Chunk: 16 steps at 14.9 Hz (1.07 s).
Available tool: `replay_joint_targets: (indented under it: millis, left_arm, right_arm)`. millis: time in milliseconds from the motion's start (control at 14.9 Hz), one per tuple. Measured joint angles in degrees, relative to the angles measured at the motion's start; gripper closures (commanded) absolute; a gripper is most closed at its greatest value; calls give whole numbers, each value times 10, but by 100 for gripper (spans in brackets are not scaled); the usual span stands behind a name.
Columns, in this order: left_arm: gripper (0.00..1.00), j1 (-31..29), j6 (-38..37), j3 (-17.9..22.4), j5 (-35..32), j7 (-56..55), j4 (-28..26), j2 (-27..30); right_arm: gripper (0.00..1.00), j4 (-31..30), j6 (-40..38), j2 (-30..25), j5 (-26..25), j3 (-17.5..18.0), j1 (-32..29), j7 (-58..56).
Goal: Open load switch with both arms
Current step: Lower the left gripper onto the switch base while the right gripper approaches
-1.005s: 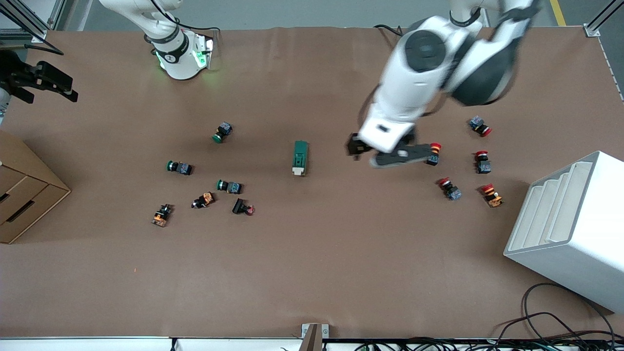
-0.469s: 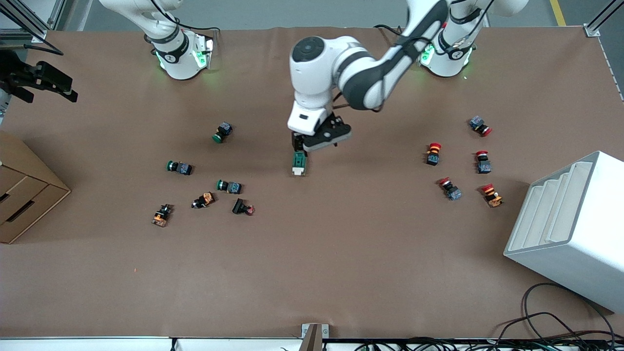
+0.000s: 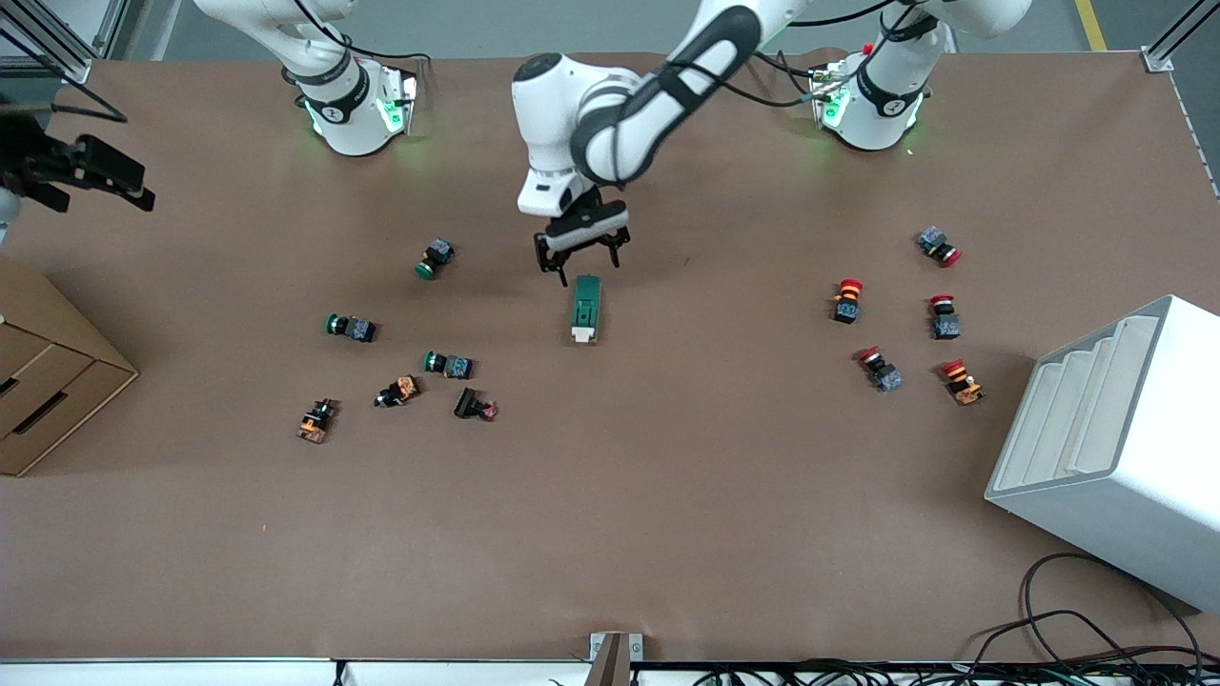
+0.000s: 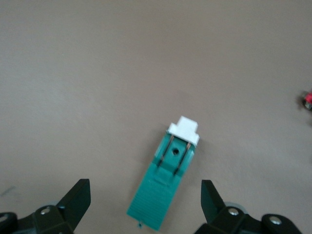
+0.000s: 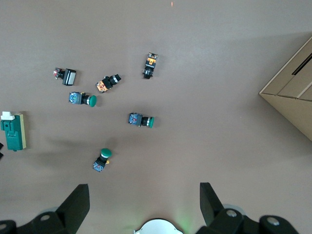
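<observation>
The load switch (image 3: 586,308) is a dark green block with a white tab at the end nearer the front camera. It lies flat mid-table. My left gripper (image 3: 579,257) hangs open just above its green end. In the left wrist view the load switch (image 4: 165,184) shows with that green end between the two black fingers (image 4: 78,200), untouched, and the left gripper (image 4: 145,195) is wide apart. My right gripper (image 3: 100,178) waits open high over the right arm's end of the table. From the right wrist view the right gripper (image 5: 144,202) holds nothing, and the load switch (image 5: 13,130) lies far off.
Green and orange push-buttons (image 3: 448,364) lie scattered toward the right arm's end. Red push-buttons (image 3: 846,299) lie toward the left arm's end. A cardboard drawer box (image 3: 43,381) stands at one table end, a white rack (image 3: 1115,448) at the other, and cables (image 3: 1067,629) at the front edge.
The left arm swung from beside the red push-buttons to over the load switch, and its gripper turned to straddle the green end. The right gripper barely moved.
</observation>
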State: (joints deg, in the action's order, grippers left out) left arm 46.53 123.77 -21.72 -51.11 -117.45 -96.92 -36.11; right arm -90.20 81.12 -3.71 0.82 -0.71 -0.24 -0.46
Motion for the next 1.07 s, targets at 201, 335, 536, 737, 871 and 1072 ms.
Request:
replay_joint_targets:
  millis: [201, 335, 536, 737, 871, 1072]
  left_arm:
    - [0, 29, 0, -1, -106, -93, -41, -9]
    - [0, 38, 0, -1, -160, -132, -58, -15]
    - [1, 47, 0, -1, -236, -180, -71, -30]
    - [2, 54, 0, -2, -319, -225, -99, -41]
    - [2, 57, -1, -1, -364, -251, -120, -48]
    - [2, 59, -3, -1, -396, -257, -131, -50]
  right_arm:
    - [0, 2, 25, 36, -2, 0, 0, 0]
    - [0, 4, 44, 63, -9, 0, 0, 0]
    - [0, 6, 52, 96, -13, -3, -1, 0]
    - [0, 9, 55, 105, -12, 0, 11, 68]
    - [0, 8, 52, 108, -11, 3, 46, 187]
    - [0, 6, 51, 135, 0, 10, 129, 406]
